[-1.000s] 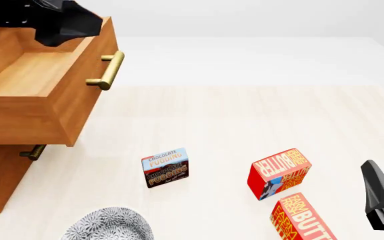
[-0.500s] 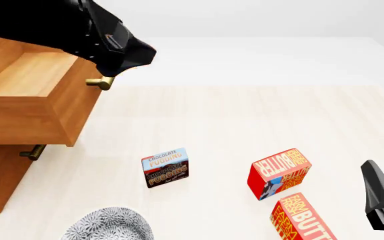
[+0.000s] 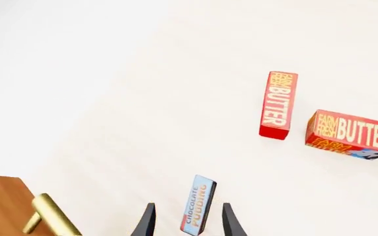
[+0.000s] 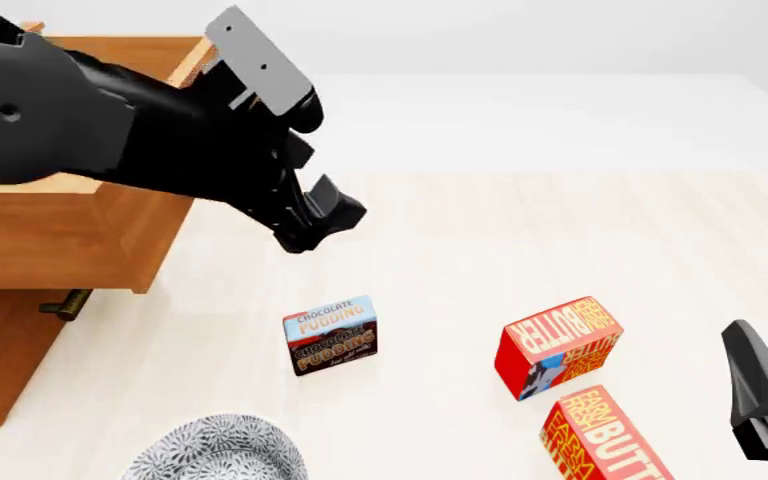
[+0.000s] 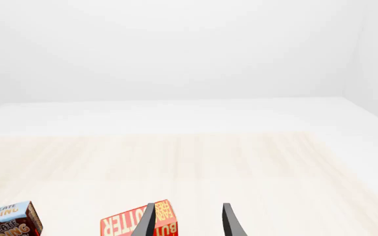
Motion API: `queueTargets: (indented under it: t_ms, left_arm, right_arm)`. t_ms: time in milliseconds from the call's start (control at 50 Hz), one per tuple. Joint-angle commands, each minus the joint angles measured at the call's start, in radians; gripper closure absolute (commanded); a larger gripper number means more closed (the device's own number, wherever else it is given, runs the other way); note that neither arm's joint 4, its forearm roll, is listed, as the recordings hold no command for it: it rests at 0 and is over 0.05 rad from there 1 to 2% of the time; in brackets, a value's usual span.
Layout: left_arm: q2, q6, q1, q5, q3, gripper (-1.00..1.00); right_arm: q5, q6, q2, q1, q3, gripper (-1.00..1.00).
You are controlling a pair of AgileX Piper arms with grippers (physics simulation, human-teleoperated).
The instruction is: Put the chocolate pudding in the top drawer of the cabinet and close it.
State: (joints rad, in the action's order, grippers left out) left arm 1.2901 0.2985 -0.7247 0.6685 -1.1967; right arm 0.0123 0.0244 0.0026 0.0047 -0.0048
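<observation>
Two butter boxes (image 4: pixel 560 345) stand lower right on the counter (image 4: pixel 518 230); the pudding (image 4: pixel 331 335) stands lower centre. Above it hangs the left pincer (image 4: pixel 311 225), seemingly open and empty. Upper left, the top drawer (image 4: pixel 51 240) is open.

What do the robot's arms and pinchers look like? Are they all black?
Mostly, yes. The left arm is thick, rounded and glossy black, with a flat grey plate near its wrist. The left gripper is black and blocky. The right gripper is black too, with a pointed, wedge-shaped finger. Seen from the wrist cameras, the fingers are thin, dark, tapering blades. No cables or lettering show.
</observation>
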Motion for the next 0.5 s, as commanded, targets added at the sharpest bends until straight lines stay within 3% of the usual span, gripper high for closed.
queueTargets:
  t_ms: [20,500]
  left_arm:
    - [0.061,0.012,0.018,-0.11,0.133,-1.0]
    - [0.153,0.014,0.042,-0.214,0.202,-1.0]
  right_arm:
    - [-0.004,-0.003,0.002,-0.001,0.001,-1.0]
    - [-0.004,-0.004,0.002,0.0,0.001,-1.0]
